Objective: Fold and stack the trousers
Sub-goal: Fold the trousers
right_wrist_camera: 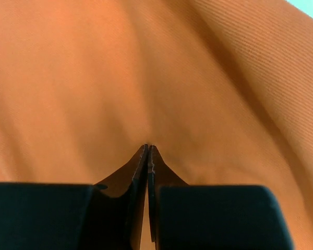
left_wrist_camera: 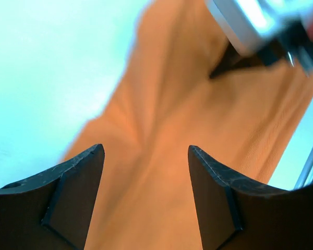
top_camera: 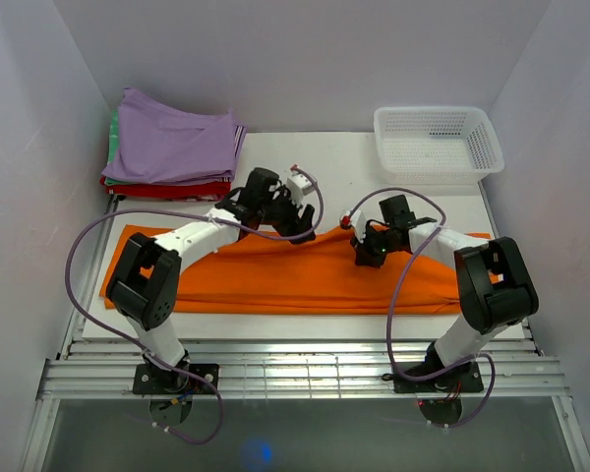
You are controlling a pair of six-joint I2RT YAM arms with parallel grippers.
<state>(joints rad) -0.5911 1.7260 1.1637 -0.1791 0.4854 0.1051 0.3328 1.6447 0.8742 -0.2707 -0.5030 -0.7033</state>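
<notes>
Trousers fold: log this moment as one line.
left gripper open above trousers | right gripper shut on trousers | fold unfinished

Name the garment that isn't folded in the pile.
The orange trousers, spread long across the table's near side. The lilac garment and the red one under it sit folded, stacked at the far left.

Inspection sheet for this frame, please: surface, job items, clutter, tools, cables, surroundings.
Surface: white table, partly bare.
Job's things: orange trousers spread across the table, far edge lifted mid-length.
Clutter: stack of folded garments, lilac on top, far left; empty white basket far right.
Tools: left tool open over the trousers; right tool shut on the trousers.
Cables: purple cables loop beside each arm.
Surroundings: plain white walls.
</notes>
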